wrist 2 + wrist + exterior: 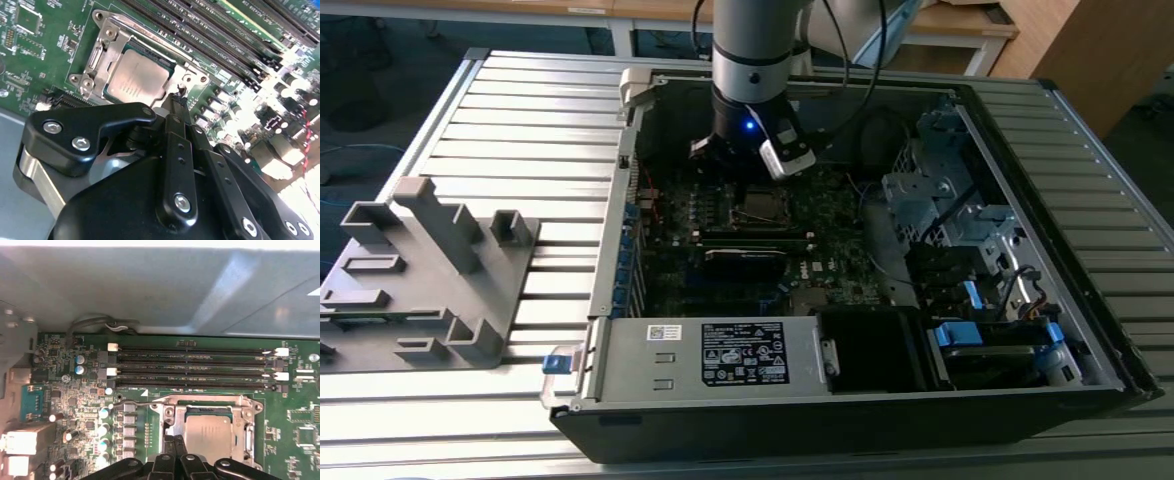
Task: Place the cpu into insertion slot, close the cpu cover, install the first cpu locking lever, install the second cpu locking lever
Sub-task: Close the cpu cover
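Gripper (176,102) sits closest to you in both wrist views. Its black fingers (168,452) are pressed together side by side with no gap between them. You cannot tell whether anything thin is pinched at the tips. The tips hang just beside one edge of the cpu cover (107,48), close over the green circuit board (45,55).

Right past the tips you see the cpu (137,80), lying flat in the insertion slot (210,413) with its dull metal top facing up. The silver cover lies down around it, framing the chip through its cut-out centre.

Along the cover's far edge runs a thin wire lever (132,403); you cannot tell whether it is latched. Beyond it lie the long black memory slots (190,365), then the grey case wall (150,290).

In the exterior view the arm (754,50) reaches down into the open computer case (1067,200).
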Robot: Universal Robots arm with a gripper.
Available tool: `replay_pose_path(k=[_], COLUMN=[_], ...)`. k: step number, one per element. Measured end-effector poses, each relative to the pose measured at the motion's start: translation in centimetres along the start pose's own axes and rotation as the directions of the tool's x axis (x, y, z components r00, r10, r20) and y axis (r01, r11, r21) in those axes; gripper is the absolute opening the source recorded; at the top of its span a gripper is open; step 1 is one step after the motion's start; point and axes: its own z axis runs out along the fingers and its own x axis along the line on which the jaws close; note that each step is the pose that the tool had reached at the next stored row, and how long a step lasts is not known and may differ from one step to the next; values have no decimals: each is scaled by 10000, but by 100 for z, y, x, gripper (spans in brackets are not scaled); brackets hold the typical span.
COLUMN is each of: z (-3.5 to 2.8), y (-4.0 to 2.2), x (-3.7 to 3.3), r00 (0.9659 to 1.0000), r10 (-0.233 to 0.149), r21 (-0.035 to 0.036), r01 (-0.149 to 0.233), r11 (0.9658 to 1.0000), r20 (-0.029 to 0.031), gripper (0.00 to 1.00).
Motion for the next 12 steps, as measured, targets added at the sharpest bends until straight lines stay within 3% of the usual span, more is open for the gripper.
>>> replay_pose_path(k=[7, 12], z=[-22, -22], y=[1, 0], x=[-2, -66], r00=[10000, 10000], r10=[-2, 1], r21=[0, 0], r01=[2, -1], r11=[10000, 10000], r20=[-1, 0], gripper=[11, 11])
